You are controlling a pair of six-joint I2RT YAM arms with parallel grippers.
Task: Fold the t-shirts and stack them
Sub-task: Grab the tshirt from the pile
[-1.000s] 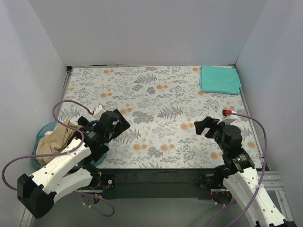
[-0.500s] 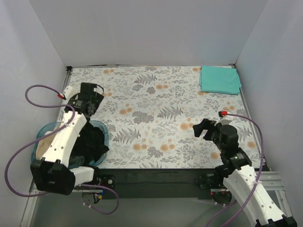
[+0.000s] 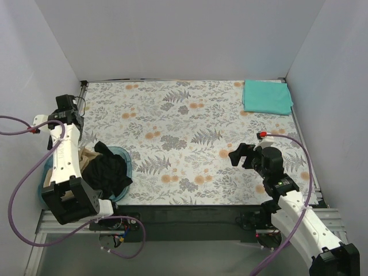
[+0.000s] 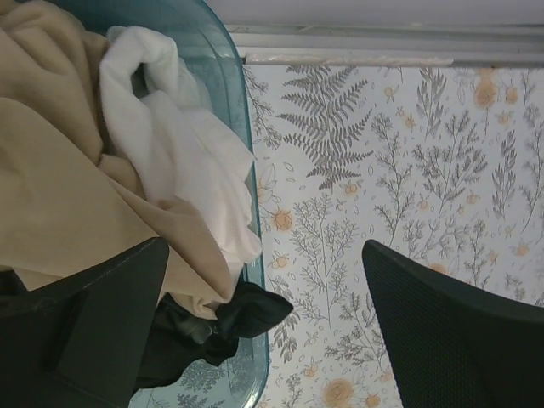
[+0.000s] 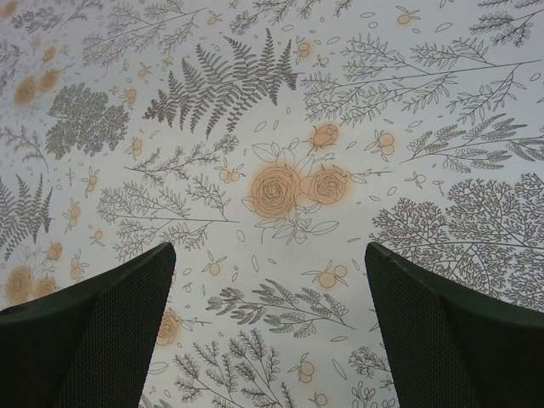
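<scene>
Tan t-shirt (image 4: 51, 195) and white t-shirt (image 4: 187, 161) — heaped in the basket (image 4: 245, 127) just beside the left claw (image 4: 272, 340), wide and empty; right claw (image 5: 270, 340), equally wide, well apart.

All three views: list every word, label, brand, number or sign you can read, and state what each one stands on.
None: no readable text shows in any view.
The tablecloth carries only fern and flower prints, no lettering.
The teal-green t-shirt, tan t-shirt, white t-shirt and blue basket look plain, with no visible tag or logo.
</scene>
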